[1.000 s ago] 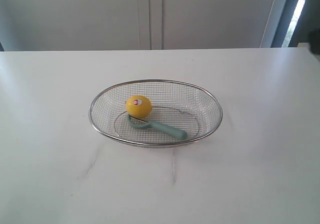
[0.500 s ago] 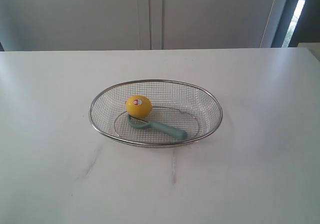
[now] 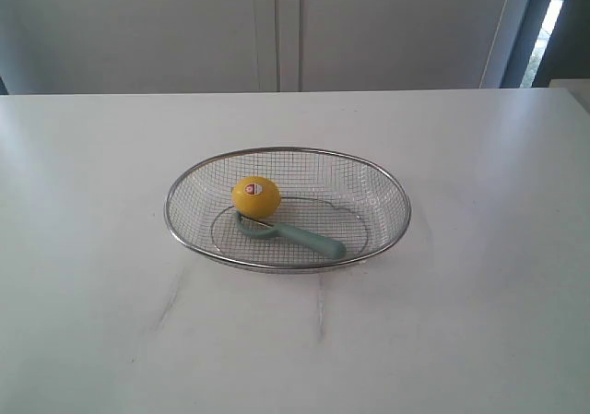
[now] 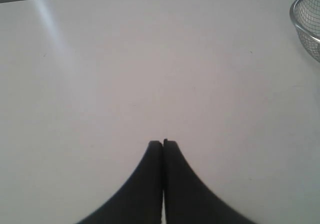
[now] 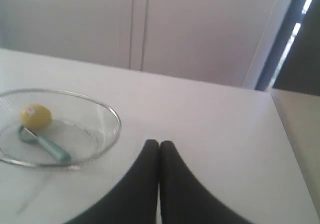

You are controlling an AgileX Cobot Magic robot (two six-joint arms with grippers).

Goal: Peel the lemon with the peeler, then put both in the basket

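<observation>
Resting inside the large shallow oval basket of silver wire mesh (image 3: 387, 195), the small round yellow lemon with its red-and-white sticker (image 3: 255, 196) sits touching the looped metal head of the slim pale teal-green peeler (image 3: 293, 235), whose handle runs across the mesh floor toward the counter's right edge. We see the basket near the middle of the white counter (image 3: 479, 322), well apart from every edge and corner. We cannot tell from these views whether the lemon has been peeled; no loose rind shows, and the sticker is on its skin. Our left gripper (image 4: 163, 143) hangs over bare counter with its jaws pressed together on nothing, only the basket rim at the side of its view. Our right gripper (image 5: 159, 143) is likewise closed and empty, off toward the right side of the counter, well apart from the basket. We judge the main risks to be these: a round lemon on springy mesh could roll from a closing pinch, a reach for the peeler could knock the fruit touching it, and a light basket could slide if a jaw catches its rim.
</observation>
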